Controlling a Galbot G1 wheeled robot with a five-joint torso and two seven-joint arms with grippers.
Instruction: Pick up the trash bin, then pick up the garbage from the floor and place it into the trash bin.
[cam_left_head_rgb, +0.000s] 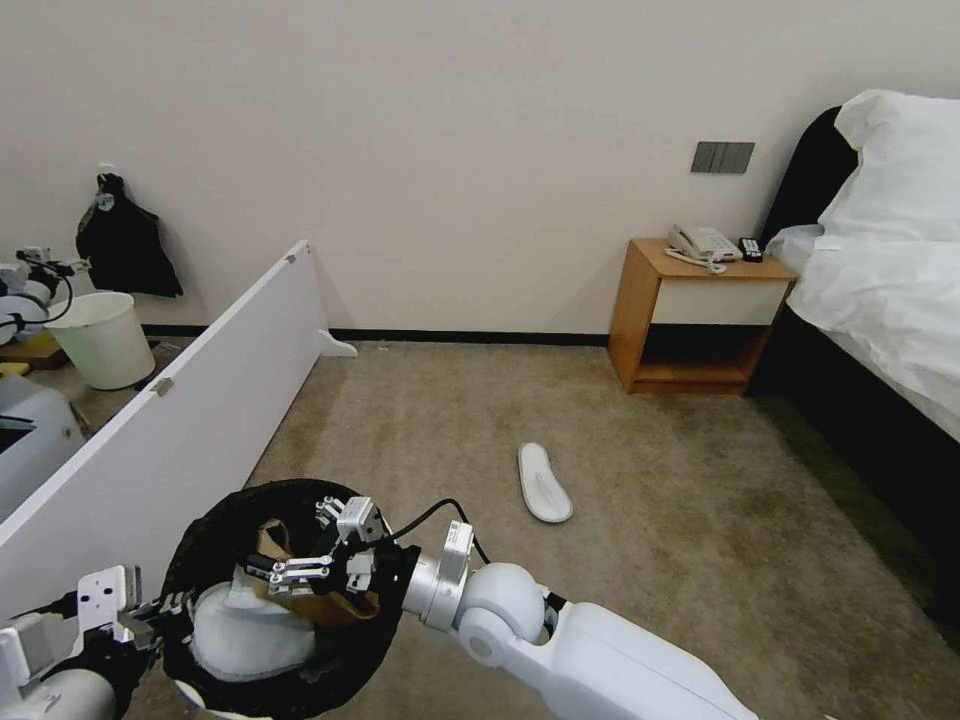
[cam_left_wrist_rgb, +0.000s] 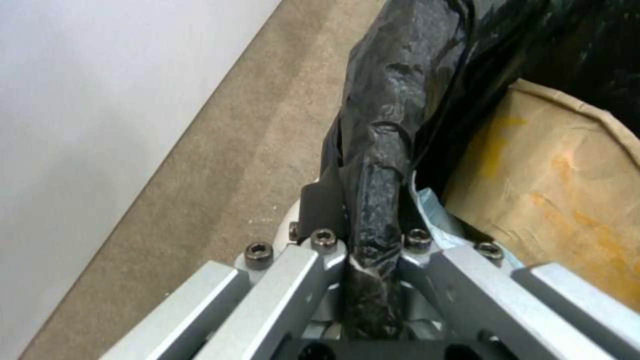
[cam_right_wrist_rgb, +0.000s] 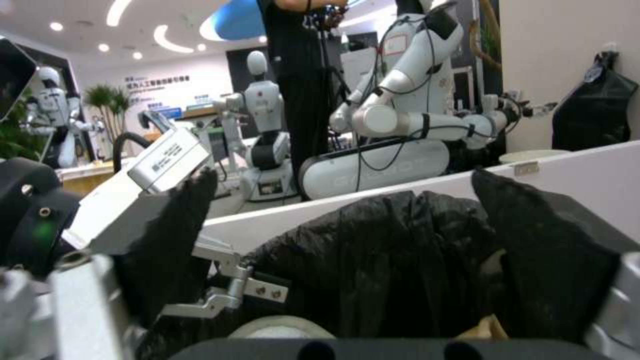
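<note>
A wooden nightstand (cam_left_head_rgb: 700, 315) stands against the far wall at the right, with a white telephone (cam_left_head_rgb: 703, 243) and a dark remote (cam_left_head_rgb: 751, 249) on top. Just right of it is a bed (cam_left_head_rgb: 880, 270) with white bedding and a dark headboard. Grey switches (cam_left_head_rgb: 722, 157) sit on the wall above. At the left, a white partition board (cam_left_head_rgb: 170, 425) runs from near to far; beyond it stand a plain off-white bin (cam_left_head_rgb: 103, 339) and a black bag (cam_left_head_rgb: 125, 240) hanging on the wall. Beige carpet (cam_left_head_rgb: 660, 520) covers the floor.

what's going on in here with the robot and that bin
The robot is clearing litter in a bedroom. Its left claw is clamped on the black-bagged rim of the trash bin, holding it up. The right claw is open over the bin's mouth, above brown paper and white items inside. One white slipper lies on the carpet.
</note>
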